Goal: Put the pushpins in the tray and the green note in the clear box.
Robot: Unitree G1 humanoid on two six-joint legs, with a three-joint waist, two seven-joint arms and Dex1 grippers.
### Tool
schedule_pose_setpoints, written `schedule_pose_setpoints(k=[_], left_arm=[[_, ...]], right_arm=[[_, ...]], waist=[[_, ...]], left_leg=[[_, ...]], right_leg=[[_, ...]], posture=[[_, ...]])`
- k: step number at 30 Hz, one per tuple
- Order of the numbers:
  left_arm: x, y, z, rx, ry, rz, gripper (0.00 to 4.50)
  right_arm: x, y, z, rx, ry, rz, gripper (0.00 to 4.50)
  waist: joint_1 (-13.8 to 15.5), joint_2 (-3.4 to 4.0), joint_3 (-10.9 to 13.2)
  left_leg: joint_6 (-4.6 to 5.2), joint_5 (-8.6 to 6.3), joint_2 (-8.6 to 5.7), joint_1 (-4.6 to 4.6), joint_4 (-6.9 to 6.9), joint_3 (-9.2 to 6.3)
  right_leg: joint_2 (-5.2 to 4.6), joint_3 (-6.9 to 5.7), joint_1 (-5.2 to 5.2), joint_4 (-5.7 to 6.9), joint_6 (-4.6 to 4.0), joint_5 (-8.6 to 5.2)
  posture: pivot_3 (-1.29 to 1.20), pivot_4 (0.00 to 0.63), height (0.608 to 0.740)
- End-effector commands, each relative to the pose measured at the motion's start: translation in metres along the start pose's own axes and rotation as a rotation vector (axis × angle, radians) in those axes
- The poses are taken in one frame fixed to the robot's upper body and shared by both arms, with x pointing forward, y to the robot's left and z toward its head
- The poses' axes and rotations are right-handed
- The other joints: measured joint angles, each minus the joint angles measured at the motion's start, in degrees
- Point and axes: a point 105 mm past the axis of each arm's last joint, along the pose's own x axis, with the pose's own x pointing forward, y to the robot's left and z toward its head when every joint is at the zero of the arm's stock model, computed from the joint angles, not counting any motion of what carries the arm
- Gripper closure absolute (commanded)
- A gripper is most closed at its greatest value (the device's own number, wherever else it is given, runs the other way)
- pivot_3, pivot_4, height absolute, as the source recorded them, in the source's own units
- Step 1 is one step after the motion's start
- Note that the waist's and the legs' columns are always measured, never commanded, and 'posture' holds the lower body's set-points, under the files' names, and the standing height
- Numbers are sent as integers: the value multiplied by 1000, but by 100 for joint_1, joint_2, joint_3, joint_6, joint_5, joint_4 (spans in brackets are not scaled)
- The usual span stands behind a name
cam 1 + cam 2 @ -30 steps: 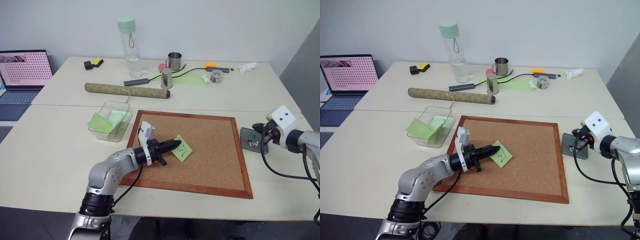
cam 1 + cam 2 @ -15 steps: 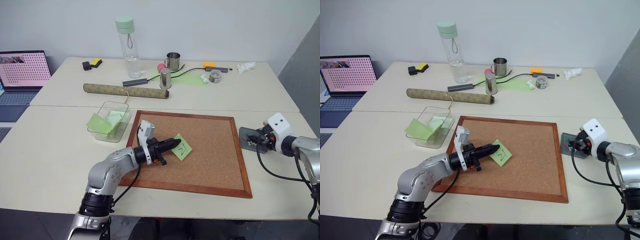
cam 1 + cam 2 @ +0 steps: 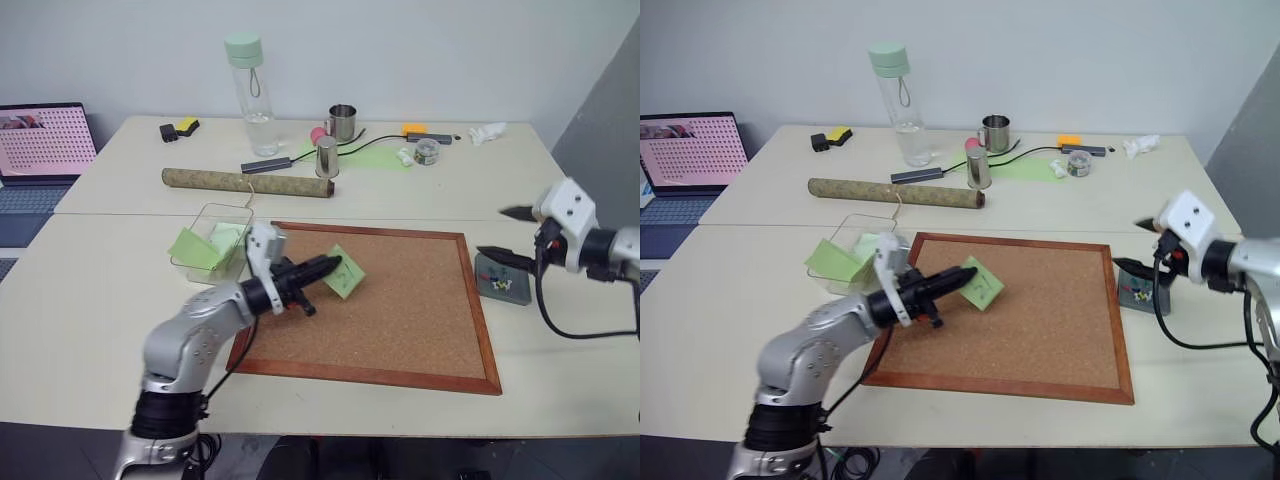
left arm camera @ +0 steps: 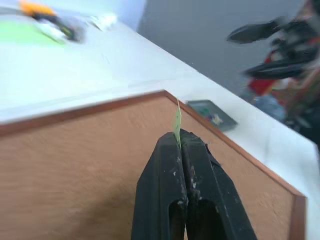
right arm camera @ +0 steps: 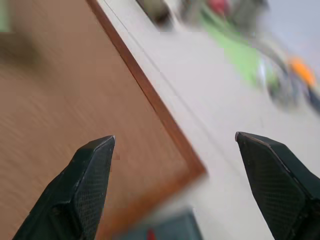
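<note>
Left gripper [image 3: 330,266] clamped on green note [image 3: 345,272] over cork board's [image 3: 400,320] far-left part; clear box [image 3: 213,240] lies just off that left edge. Right gripper [image 3: 508,236] spread wide.

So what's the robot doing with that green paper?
Its left gripper is pinching the green note and holding it up over the cork board, near the clear box where it belongs. Its right gripper hangs open above the tray, which has pushpins in it.
</note>
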Motion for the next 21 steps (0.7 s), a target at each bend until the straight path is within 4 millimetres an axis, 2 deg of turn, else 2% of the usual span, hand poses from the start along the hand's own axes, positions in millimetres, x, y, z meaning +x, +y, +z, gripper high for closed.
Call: schedule_pose_setpoints(k=[1,3,6,10,16,21], left_arm=[[-23,10,41,85,-102,94,4500],[-35,21,56,107,-140,163,4500],[-61,50,78,165,-185,336,4500],[-79,77,85,248,-154,500,4500],[-82,109,77,347,-63,650,4500],[-75,121,73,373,-22,668,4500]], right_arm=[[-1,13,55,-15,-185,134,459],[1,18,69,-2,-232,180,459],[5,28,81,24,-279,259,459],[12,30,82,27,-287,279,459],[18,36,83,33,-296,308,459],[19,37,83,30,-299,315,459]], waist=[[13,-2,1],[30,-6,3],[59,-10,5],[67,-9,5],[106,-9,5],[141,-9,5]], left_leg=[[0,0,-1,-1,1,-1],[1,-1,-1,-5,4,-5],[4,-2,-1,-16,10,-16],[3,-2,-2,-21,11,-17],[2,-1,-4,-24,11,-18],[0,0,-4,-31,12,-18]], right_leg=[[0,0,1,-3,0,0],[-1,-1,2,-6,0,0],[-1,-9,-2,-11,-1,1],[-2,-10,-6,-14,-1,1],[-4,-11,-9,-12,-2,1],[-5,-11,-16,-13,-3,2]], posture=[[0,150,740],[0,150,740],[0,150,740],[0,150,740],[0,150,740],[0,150,740]])
